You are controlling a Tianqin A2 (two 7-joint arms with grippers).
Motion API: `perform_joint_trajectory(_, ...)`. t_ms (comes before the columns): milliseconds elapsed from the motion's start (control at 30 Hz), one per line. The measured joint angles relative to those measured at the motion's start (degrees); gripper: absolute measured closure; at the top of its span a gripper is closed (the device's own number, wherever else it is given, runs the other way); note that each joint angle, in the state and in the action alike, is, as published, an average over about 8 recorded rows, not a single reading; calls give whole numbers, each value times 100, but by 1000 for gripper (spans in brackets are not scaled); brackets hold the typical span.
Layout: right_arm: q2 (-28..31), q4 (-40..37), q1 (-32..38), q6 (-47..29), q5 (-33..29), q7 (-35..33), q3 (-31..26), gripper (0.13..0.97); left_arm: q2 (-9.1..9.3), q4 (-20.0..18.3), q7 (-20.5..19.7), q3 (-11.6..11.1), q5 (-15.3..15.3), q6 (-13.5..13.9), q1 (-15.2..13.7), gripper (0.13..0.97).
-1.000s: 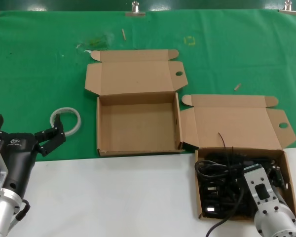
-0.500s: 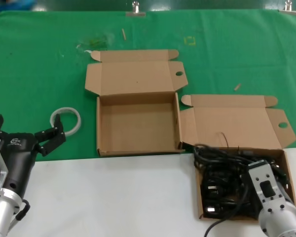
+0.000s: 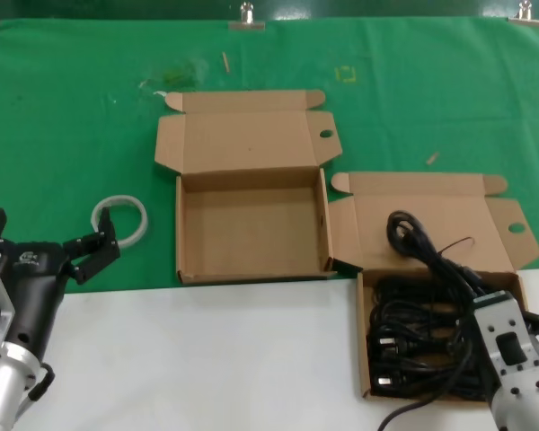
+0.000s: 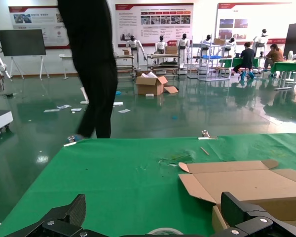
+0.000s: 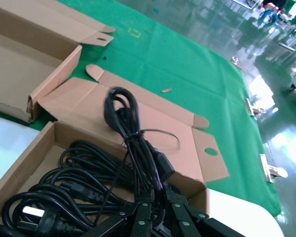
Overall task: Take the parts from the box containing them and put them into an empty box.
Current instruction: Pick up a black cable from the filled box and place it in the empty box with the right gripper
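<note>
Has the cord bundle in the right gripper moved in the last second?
Yes. The cord bundle held by the right gripper has come up out of the full box, now looping against its open lid.

The counter (image 3: 207, 359) is white along its near edge; a plain green cloth (image 3: 72, 108) covers the remainder. Both boxes, the empty box (image 3: 251, 224) and the box containing the parts (image 3: 431, 224), are uniform brown corrugated cardboard without print. The power cords (image 3: 422, 314) are black; one plug (image 5: 29, 211) shows a white face. The ring (image 3: 119, 218) is white. The left pincer (image 3: 36, 247) is black on a silver arm. The right pincer (image 5: 155, 215) has black fingers.
</note>
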Motion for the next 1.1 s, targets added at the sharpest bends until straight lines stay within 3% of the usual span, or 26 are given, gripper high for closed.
perform_joint_trajectory(300, 0, 504, -140, 246, 0, 32, -32, 929, 0, 0, 0, 0, 0, 0, 0, 132)
perform_joint_trajectory(867, -1, 622, 501, 432, 0, -62, -548, 932, 0, 0, 0, 0, 0, 0, 0, 132)
perform_joint_trajectory(1100, 13, 642, 1354, 771, 0, -113, -1350, 932, 0, 0, 0, 0, 0, 0, 0, 132)
